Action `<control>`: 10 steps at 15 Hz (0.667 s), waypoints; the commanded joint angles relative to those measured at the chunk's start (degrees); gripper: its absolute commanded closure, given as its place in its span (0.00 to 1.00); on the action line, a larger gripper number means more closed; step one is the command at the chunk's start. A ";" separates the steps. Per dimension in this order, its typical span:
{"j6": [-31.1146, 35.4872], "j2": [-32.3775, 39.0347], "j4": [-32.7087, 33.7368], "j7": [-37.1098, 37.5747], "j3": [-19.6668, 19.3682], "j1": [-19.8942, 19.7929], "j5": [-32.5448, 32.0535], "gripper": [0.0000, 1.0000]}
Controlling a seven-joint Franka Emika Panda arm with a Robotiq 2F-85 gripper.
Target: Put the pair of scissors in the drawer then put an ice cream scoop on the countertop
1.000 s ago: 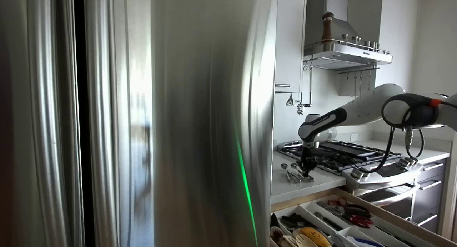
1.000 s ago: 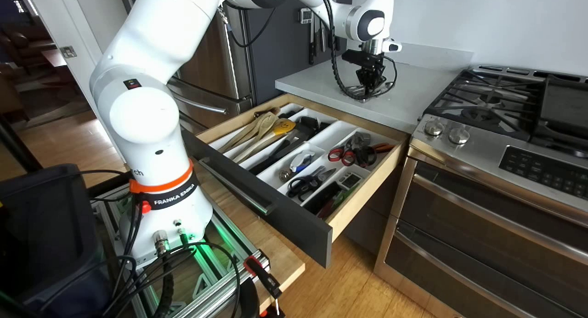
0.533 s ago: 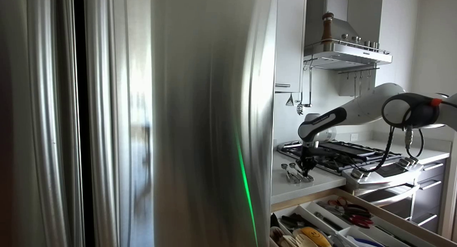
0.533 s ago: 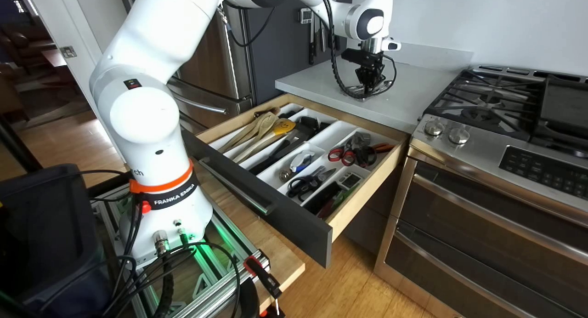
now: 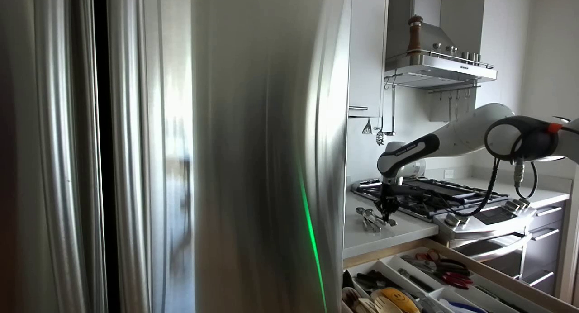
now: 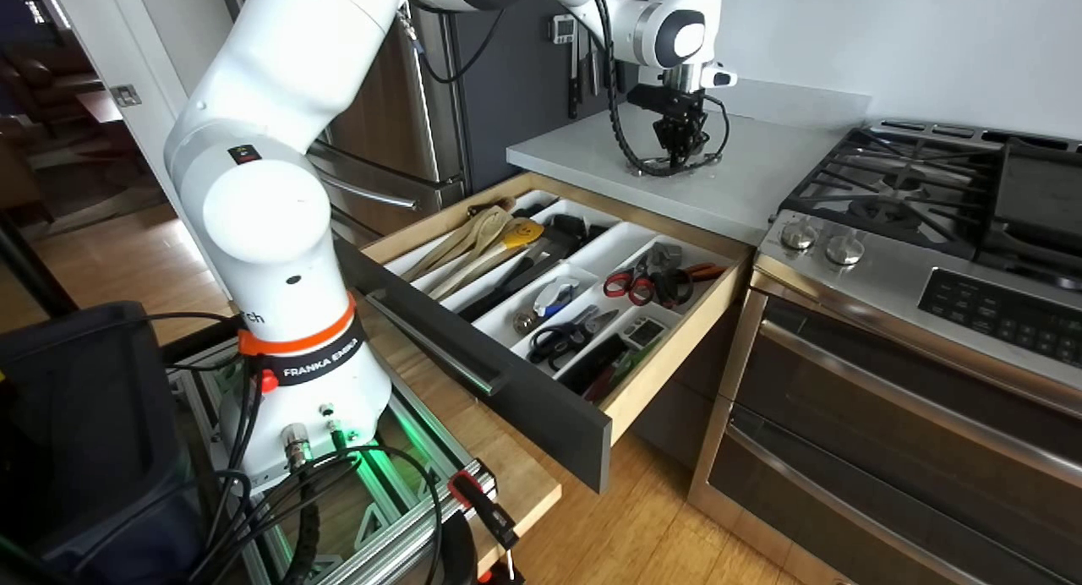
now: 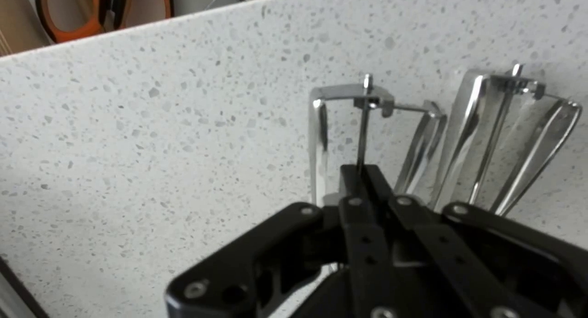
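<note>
The claw [image 7: 360, 168] is narrowed right down, its fingertips pinching the thin central rod of a shiny silver metal ice cream scoop [image 7: 363, 139]; whether any of that scoop hangs clear of the speckled whitish desk [image 7: 161, 148] I cannot tell. The scoop's squared handle end juts out past the fingertips, while its bowl end is lost under the claw's black linkages in the wrist view. Just beside the claw lies a second silver scoop [image 7: 493, 139] of similar shape, its lower part likewise covered.

In an exterior view the claw's tips are a dark tangle near a small rounded metal bowl [image 5: 360, 210]; there a large brushed-steel fridge [image 5: 267, 145] blocks much of the scene. In an exterior view a black ribbed cable [image 6: 616, 112] loops before the claw's lower end and masks most of both scoops.

Below the claw, past the desk's edge, the pale wooden drawer [image 6: 676, 347] stands pulled out. In its white compartments, red-handled scissors [image 6: 647, 274] lie nearer the claw and black-handled scissors [image 6: 576, 329] farther from it; which pair the task means cannot be told. Beyond the fingertips in the wrist view, orange-and-black loop handles [image 7: 97, 19] are cut off by the frame.
</note>
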 commanded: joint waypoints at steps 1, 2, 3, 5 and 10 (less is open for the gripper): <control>-0.91 -0.60 -0.32 -0.72 0.18 -0.22 0.18 0.89; -0.91 -0.63 -0.32 -0.73 0.18 -0.22 0.18 0.90; -0.91 -0.68 -0.34 -0.74 0.18 -0.20 0.16 0.89; -0.89 -0.76 -0.38 -0.74 0.19 -0.18 0.16 0.90; -0.19 -7.58 -8.19 -1.21 -0.42 1.07 -2.08 0.67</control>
